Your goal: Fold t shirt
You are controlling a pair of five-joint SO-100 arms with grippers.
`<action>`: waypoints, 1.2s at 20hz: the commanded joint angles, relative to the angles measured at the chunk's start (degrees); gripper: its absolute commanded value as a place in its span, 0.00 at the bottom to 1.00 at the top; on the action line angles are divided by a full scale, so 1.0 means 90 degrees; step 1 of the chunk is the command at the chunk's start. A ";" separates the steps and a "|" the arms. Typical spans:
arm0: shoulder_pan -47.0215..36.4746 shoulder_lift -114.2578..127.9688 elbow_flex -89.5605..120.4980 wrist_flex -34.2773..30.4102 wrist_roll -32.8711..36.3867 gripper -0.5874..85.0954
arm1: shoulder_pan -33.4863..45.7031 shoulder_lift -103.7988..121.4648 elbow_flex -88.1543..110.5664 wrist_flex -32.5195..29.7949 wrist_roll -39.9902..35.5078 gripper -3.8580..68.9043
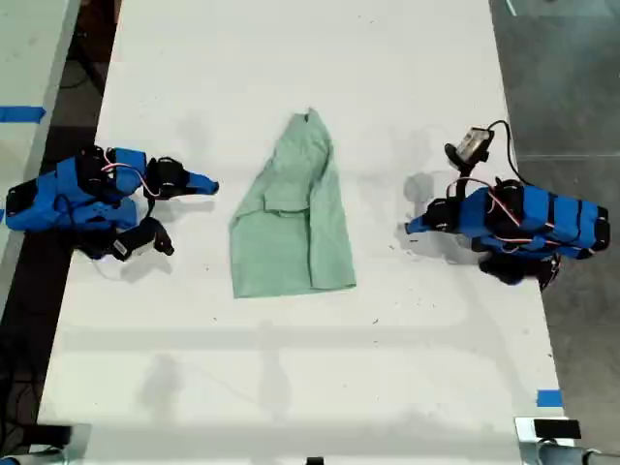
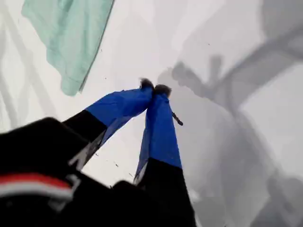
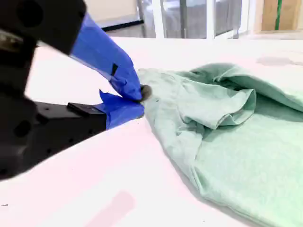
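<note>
Wrinkled pale mint-green cloth t shirt [image 1: 291,223] lying mid-frame on white tabletop [image 1: 407,368] in exterior view, my first gripper [image 2: 155,87] and my second gripper [image 3: 141,100] pinched closed, both empty.

A long white matte table [image 1: 291,387] fills most of the exterior view, its surface marked with faint dark specks and soft grey shadows. A short strip of blue tape [image 1: 549,397] sits at its edge near the exterior view's lower right corner — another blue tape strip [image 1: 21,113] lies on a pale side surface [image 1: 29,58] at the exterior view's left. Grey flooring [image 1: 567,87] runs along the exterior view's right — darker floor shows between the table and the side surface.
</note>
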 commanded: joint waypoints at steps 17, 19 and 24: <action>0.2705 -0.5498 -0.4746 0.0732 -0.2695 0.10 | -0.0029 0.0098 0.0293 0.0000 0.0098 0.06; 0.2832 -0.7422 -0.5957 0.1006 -0.2656 0.18 | -0.0029 0.0098 0.0293 0.0000 0.0088 0.06; 0.2529 -0.9395 -0.6045 0.0527 -0.2822 0.22 | -0.0039 0.0098 0.0293 0.0000 0.0068 0.06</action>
